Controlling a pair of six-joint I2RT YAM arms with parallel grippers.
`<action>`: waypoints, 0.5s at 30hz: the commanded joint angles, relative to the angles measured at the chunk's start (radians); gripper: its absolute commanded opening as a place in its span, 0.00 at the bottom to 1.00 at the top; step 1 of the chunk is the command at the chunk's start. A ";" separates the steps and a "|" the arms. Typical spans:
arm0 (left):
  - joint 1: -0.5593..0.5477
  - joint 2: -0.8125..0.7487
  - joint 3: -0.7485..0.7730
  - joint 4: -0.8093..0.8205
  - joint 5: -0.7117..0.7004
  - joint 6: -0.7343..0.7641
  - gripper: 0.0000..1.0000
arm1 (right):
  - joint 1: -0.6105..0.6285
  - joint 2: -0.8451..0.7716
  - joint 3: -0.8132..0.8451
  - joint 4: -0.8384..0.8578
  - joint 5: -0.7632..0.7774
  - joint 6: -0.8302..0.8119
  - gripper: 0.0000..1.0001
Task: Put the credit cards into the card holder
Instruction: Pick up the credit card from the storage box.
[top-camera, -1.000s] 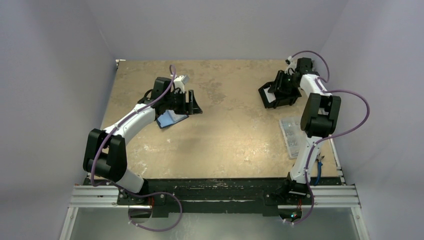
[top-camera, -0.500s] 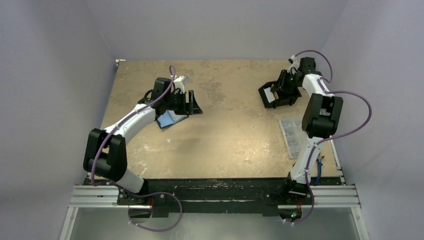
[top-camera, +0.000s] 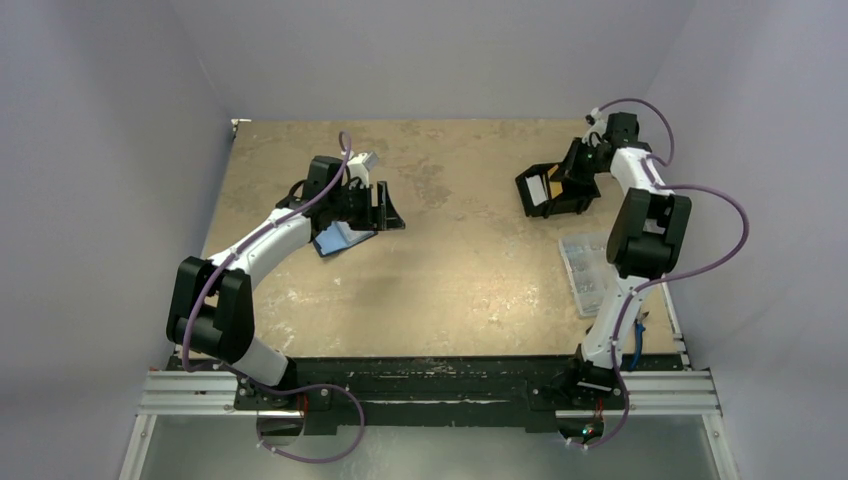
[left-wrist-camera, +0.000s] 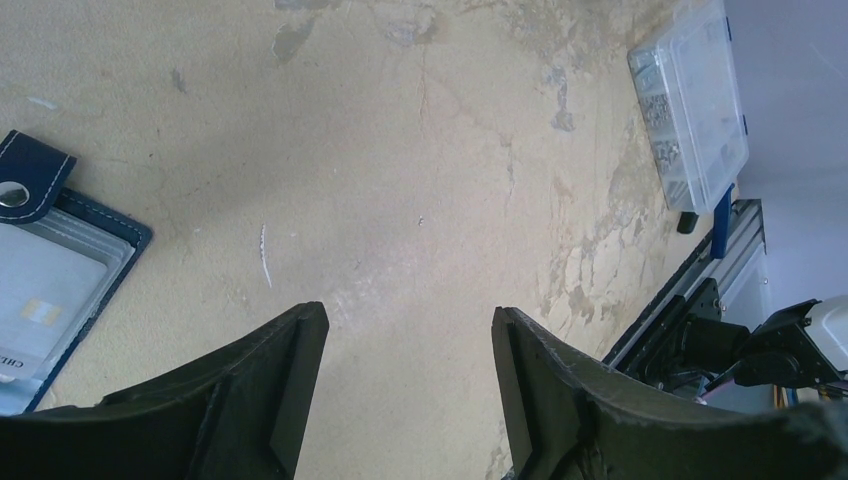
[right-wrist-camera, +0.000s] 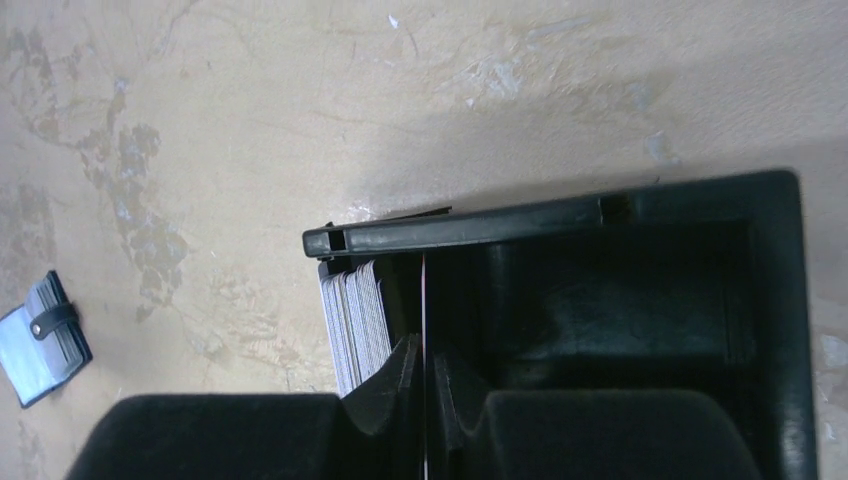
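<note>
Setting: robotics lab test cell. Plain pale walls (top-camera: 430, 55) enclose a worn tan table (top-camera: 460, 290); a left arm (top-camera: 262, 243) and right arm (top-camera: 632, 235) mount on an aluminium rail (top-camera: 185, 398) along the frame's bottom edge.

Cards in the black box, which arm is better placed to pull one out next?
Right. The right gripper reaches into the black box, fingers pinched on one card standing beside the stack. The left gripper hangs open over bare table by the card holder, on the far side.
</note>
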 joint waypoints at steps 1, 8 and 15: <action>-0.003 0.005 -0.001 0.045 0.019 -0.006 0.66 | -0.004 -0.098 0.039 0.020 0.054 0.038 0.09; -0.004 0.011 -0.002 0.037 -0.006 0.006 0.66 | -0.004 -0.156 0.052 0.020 0.167 0.139 0.00; -0.003 0.023 0.004 0.022 -0.033 0.018 0.66 | -0.006 -0.279 0.044 -0.100 0.285 0.446 0.00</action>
